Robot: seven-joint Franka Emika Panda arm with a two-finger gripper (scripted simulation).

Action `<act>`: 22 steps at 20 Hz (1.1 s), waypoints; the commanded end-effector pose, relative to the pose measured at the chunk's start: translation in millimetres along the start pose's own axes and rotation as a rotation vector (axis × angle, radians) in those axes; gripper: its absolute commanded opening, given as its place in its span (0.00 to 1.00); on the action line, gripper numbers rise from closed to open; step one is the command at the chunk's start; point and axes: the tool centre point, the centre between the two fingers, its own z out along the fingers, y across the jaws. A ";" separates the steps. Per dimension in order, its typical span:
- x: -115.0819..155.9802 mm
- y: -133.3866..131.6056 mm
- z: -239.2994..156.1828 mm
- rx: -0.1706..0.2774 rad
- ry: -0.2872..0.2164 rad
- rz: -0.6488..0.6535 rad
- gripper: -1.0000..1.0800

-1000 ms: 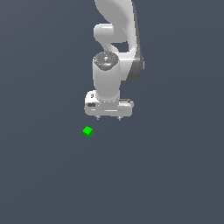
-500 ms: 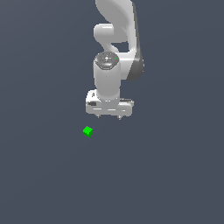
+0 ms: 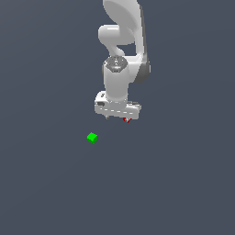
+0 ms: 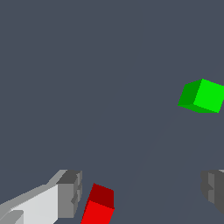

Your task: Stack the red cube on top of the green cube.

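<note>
The green cube lies on the dark floor, toward the exterior view's left of the arm and apart from it. The same green cube shows alone in the wrist view, well away from the fingers. My gripper hangs under the white hand, its fingers mostly hidden. A sliver of the red cube peeks out beneath the hand. In the wrist view my gripper is open, and the red cube sits between the fingers, close to one and far from the other.
Only the flat dark grey floor surrounds the cubes. The white arm rises above the hand.
The hand has shifted a little toward the exterior view's back right, with a slight turn over the red cube. The green cube has stayed where it was.
</note>
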 end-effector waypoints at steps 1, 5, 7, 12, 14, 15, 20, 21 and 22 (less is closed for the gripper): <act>-15.1 -2.3 8.5 0.000 0.002 0.043 0.96; -41.8 -8.4 24.2 0.001 0.007 0.122 0.96; -54.5 -12.2 31.9 0.001 0.009 0.161 0.96; -81.5 -22.6 49.0 0.001 0.013 0.246 0.96; -89.9 -26.6 54.7 0.001 0.015 0.273 0.96; -93.6 -28.5 57.2 0.001 0.015 0.286 0.96; -107.2 -36.7 67.1 0.001 0.018 0.333 0.96; -109.2 -38.0 68.5 0.001 0.018 0.339 0.96; -110.8 -39.1 69.8 0.001 0.019 0.345 0.96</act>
